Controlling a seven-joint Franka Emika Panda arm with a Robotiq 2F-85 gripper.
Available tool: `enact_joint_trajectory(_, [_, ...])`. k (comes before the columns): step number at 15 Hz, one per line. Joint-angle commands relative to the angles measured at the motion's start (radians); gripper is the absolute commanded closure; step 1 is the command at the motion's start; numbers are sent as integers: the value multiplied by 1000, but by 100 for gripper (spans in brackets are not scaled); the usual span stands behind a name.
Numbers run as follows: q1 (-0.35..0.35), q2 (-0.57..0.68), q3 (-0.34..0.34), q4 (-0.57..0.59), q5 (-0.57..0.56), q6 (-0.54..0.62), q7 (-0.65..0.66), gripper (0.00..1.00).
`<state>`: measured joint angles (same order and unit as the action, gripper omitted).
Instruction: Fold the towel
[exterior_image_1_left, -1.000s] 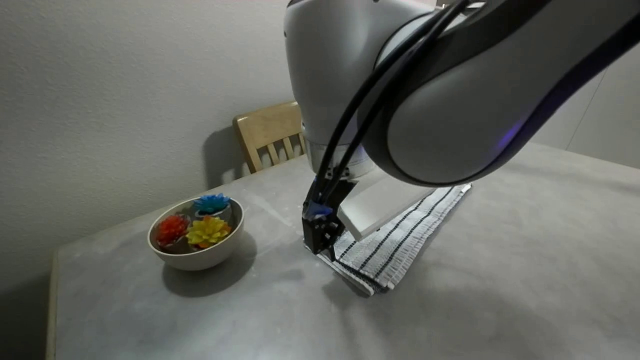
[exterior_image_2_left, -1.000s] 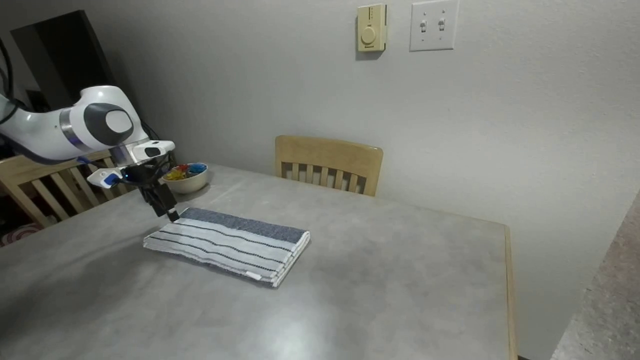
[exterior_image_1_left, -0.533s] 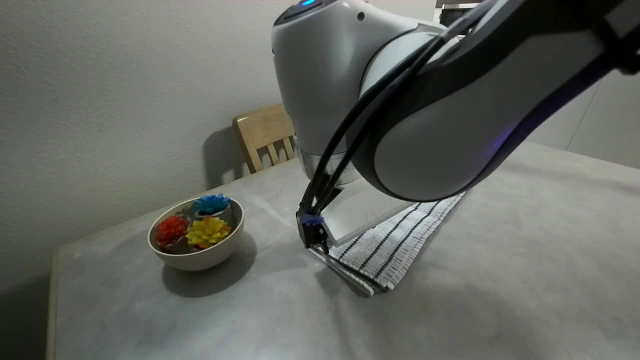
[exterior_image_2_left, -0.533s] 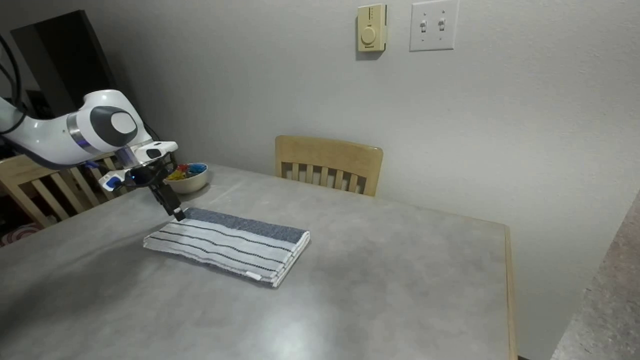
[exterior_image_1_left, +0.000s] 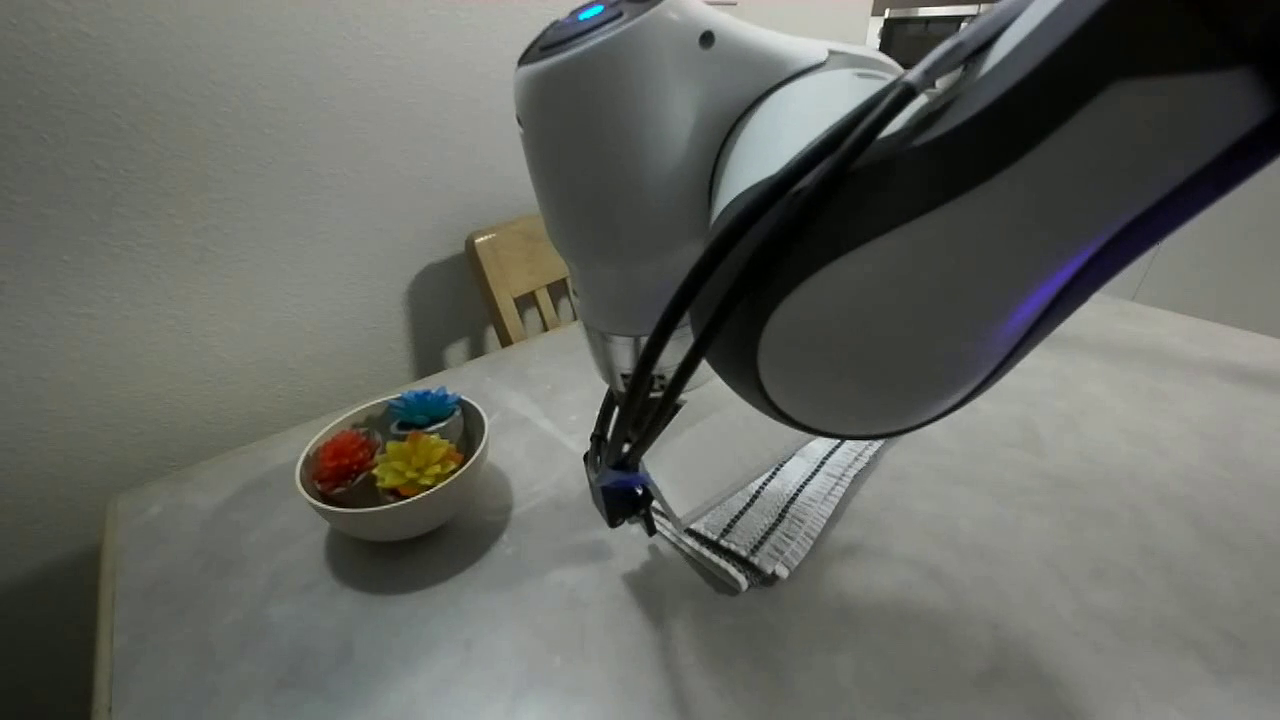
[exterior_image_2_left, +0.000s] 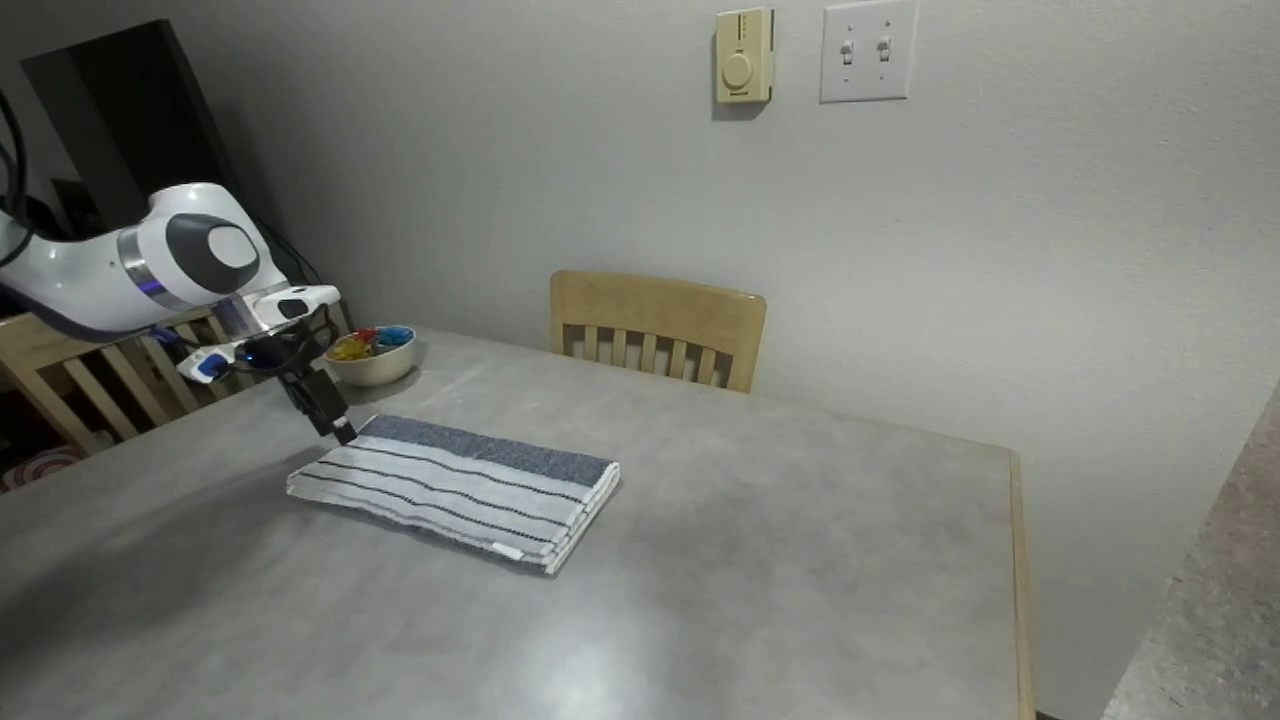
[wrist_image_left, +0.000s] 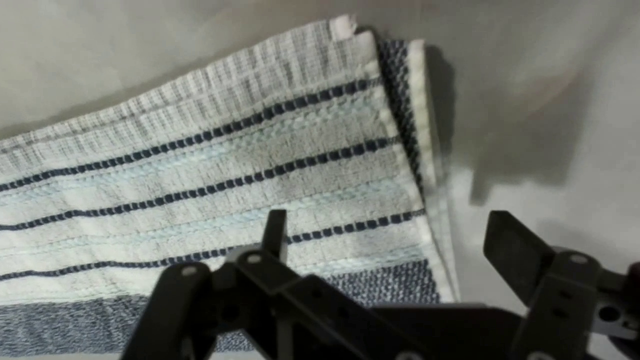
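A folded white towel with dark stripes and a blue-grey band lies flat on the table, in both exterior views (exterior_image_1_left: 790, 510) (exterior_image_2_left: 460, 490) and in the wrist view (wrist_image_left: 210, 165). Its layers lie slightly out of line at the short end near my gripper. My gripper (wrist_image_left: 387, 220) is open and empty above that short end. One finger is over the towel, the other past its edge over bare table. In both exterior views the gripper (exterior_image_1_left: 635, 515) (exterior_image_2_left: 345, 435) is at the towel's blue-banded corner. The arm hides part of the towel in an exterior view.
A bowl (exterior_image_1_left: 400, 518) with red, yellow and blue artificial plants stands near the gripper, also seen in an exterior view (exterior_image_2_left: 375, 372). A wooden chair (exterior_image_2_left: 655, 300) stands by the wall behind the table (exterior_image_2_left: 800, 560). Another chair (exterior_image_2_left: 90, 370) is behind the arm.
In an exterior view the gripper moved right, then back left, beside the towel's end. In an exterior view the arm shifted left and then lower. The towel has not moved.
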<state>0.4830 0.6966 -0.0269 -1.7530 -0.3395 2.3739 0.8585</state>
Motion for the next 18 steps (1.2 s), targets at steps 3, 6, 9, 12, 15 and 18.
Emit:
enact_joint_trajectory(3, [-97,-3,86,-2,120,-22,-259,0])
enact_joint_trajectory(6, [-92,4,64,4,123,-72,-329,0])
enact_joint_trajectory(9, [-88,14,60,12,115,-113,-387,0])
enact_joint_trajectory(12, [-83,20,62,17,104,-136,-430,0])
enact_joint_trajectory(15, [-70,27,54,18,67,-115,-462,0])
enact_joint_trajectory(18, [-63,36,47,21,28,-89,-471,0])
